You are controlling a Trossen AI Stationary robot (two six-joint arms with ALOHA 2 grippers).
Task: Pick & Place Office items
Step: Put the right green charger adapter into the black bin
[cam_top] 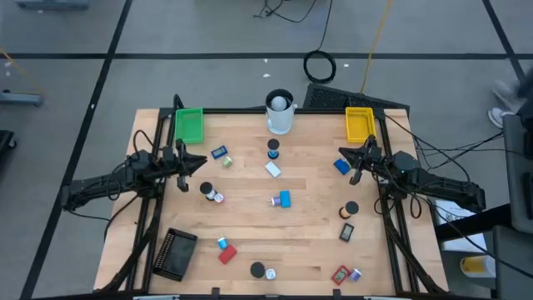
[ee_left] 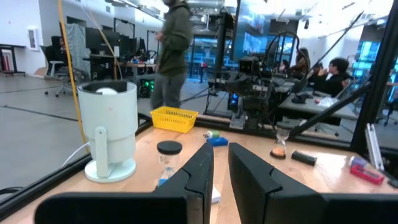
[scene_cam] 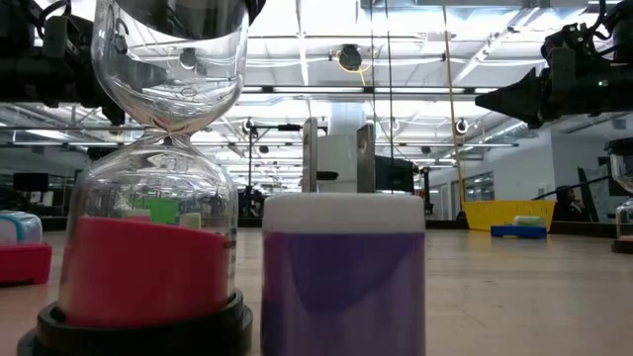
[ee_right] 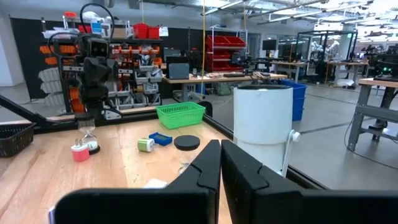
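Table [cam_top: 308, 250] scattered with office items [cam_top: 284, 199]; white cup [cam_top: 280, 112] rear centre.

Two arms of matte black metal and plastic stand at the left and right sides of the table in the high view. Each is built of slim tubes joined by thick round joints, with loose black cables running along them. The left gripper [cam_top: 185, 172] and right gripper [cam_top: 356, 164] carry two flat, dark, wedge-shaped fingers [ee_left: 252, 177] with smooth inner faces.
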